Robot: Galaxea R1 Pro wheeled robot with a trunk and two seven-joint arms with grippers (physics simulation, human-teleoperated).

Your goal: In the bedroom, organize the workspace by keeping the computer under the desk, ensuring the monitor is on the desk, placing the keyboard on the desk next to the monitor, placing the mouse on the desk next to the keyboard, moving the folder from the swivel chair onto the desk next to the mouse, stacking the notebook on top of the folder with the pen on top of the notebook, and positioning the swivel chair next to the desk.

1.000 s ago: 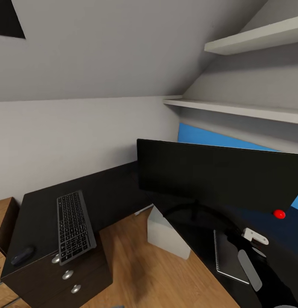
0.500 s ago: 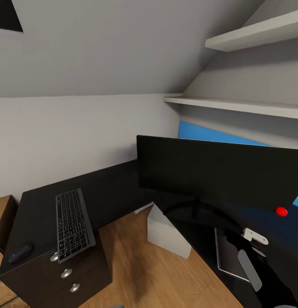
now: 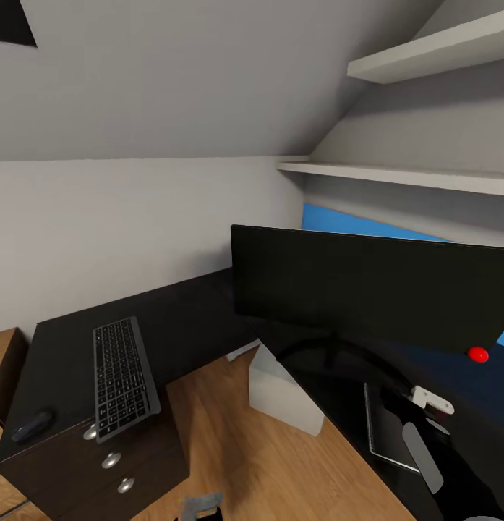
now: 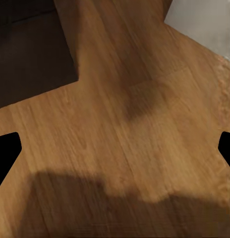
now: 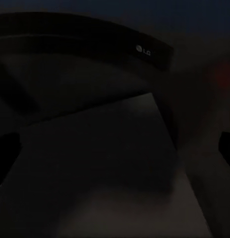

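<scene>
The black-topped desk [image 3: 179, 318] bends around the room's corner. On its left wing lie the keyboard [image 3: 124, 376] and, near the outer end, the small black mouse [image 3: 31, 426]. The wide black monitor [image 3: 367, 289] stands on the right wing, with the thin grey notebook [image 3: 387, 427] lying in front of its base. My right arm [image 3: 422, 449] reaches over that notebook. In the right wrist view the right gripper [image 5: 115, 148] is open, close above the notebook [image 5: 105, 153] and the monitor's base [image 5: 95, 39]. My left gripper [image 4: 115, 153] hangs open over bare wood floor [image 4: 120, 148].
A white computer stands under the desk's corner. Black drawers with silver knobs [image 3: 110, 460] sit beneath the keyboard. Two white wall shelves [image 3: 396, 177] run above the monitor, and a blue panel [image 3: 338, 221] shows behind it. The sloped ceiling hangs low.
The head view has drifted a little, shifting the whole picture. A grey piece of my left arm has come into the bottom edge. The desk's things lie as before.
</scene>
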